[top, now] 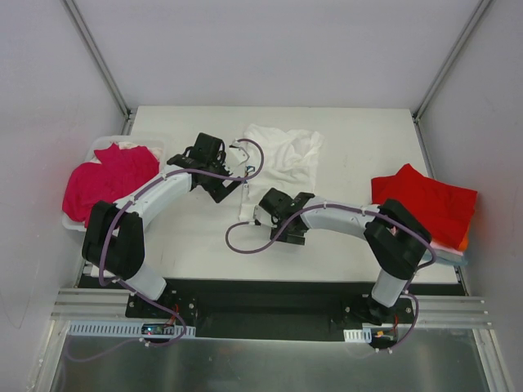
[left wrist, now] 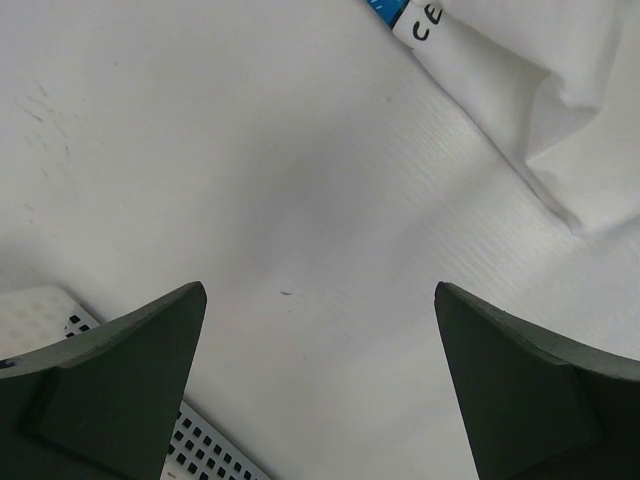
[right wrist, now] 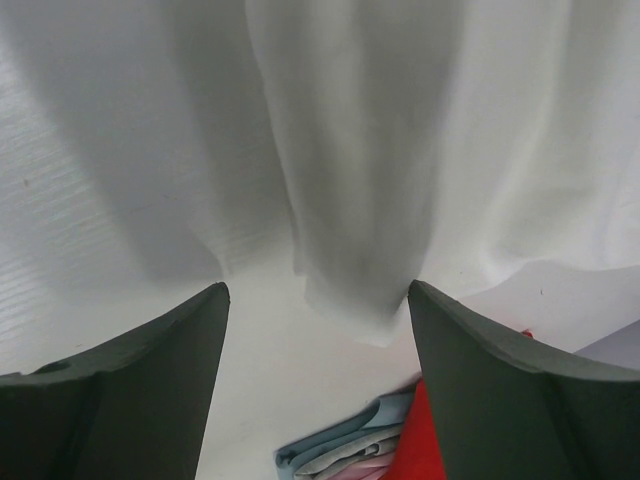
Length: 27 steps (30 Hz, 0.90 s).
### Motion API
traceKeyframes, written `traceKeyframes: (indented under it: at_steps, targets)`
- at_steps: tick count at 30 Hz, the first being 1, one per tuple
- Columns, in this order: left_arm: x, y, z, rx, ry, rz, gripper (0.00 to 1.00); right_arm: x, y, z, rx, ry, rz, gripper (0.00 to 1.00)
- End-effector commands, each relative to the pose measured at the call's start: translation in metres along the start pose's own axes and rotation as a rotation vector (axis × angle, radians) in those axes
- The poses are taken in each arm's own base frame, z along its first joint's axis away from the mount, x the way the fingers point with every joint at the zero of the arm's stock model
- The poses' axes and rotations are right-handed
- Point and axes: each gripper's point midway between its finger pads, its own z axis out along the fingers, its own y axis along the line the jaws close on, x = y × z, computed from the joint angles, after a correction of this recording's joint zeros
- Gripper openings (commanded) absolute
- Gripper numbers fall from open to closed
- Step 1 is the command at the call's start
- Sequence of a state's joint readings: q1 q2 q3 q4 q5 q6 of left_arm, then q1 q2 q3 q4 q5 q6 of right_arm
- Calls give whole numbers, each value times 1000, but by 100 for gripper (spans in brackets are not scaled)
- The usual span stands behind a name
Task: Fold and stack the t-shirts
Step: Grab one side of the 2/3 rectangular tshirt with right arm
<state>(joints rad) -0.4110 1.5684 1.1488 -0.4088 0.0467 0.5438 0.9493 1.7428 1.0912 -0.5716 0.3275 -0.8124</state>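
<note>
A white t-shirt (top: pixel 283 157) with blue print and dark lettering lies crumpled at the middle back of the table. My left gripper (top: pixel 227 186) is open and empty over bare table just left of it. In the left wrist view (left wrist: pixel 320 290) the shirt's edge (left wrist: pixel 560 120) shows at the upper right. My right gripper (top: pixel 278 214) is open and empty at the shirt's near edge. In the right wrist view (right wrist: pixel 318 288) white cloth (right wrist: pixel 360 150) fills the area ahead of the fingers. A magenta t-shirt (top: pixel 110 180) lies in a basket at the left. A red t-shirt (top: pixel 425 200) tops a folded stack at the right.
The white basket (top: pixel 75 222) stands at the table's left edge. The folded stack shows light-blue and pink layers (right wrist: pixel 350 460) under the red one. The basket's white perforated side shows at the lower left of the left wrist view. Grey walls close in the left and right sides.
</note>
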Motion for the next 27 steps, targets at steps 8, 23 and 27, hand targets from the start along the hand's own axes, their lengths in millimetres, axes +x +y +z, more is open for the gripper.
traceKeyframes:
  at_steps: [8,23,27]
  targets:
    - [-1,9,-3,-24,14,26,99,-44,-33,-12,33,-82,-4,76]
    - [0,14,-4,-42,21,36,99,-65,-22,1,-27,-109,-14,77]
    - [1,23,-3,-55,24,17,99,-68,-19,11,-39,-108,-21,79]
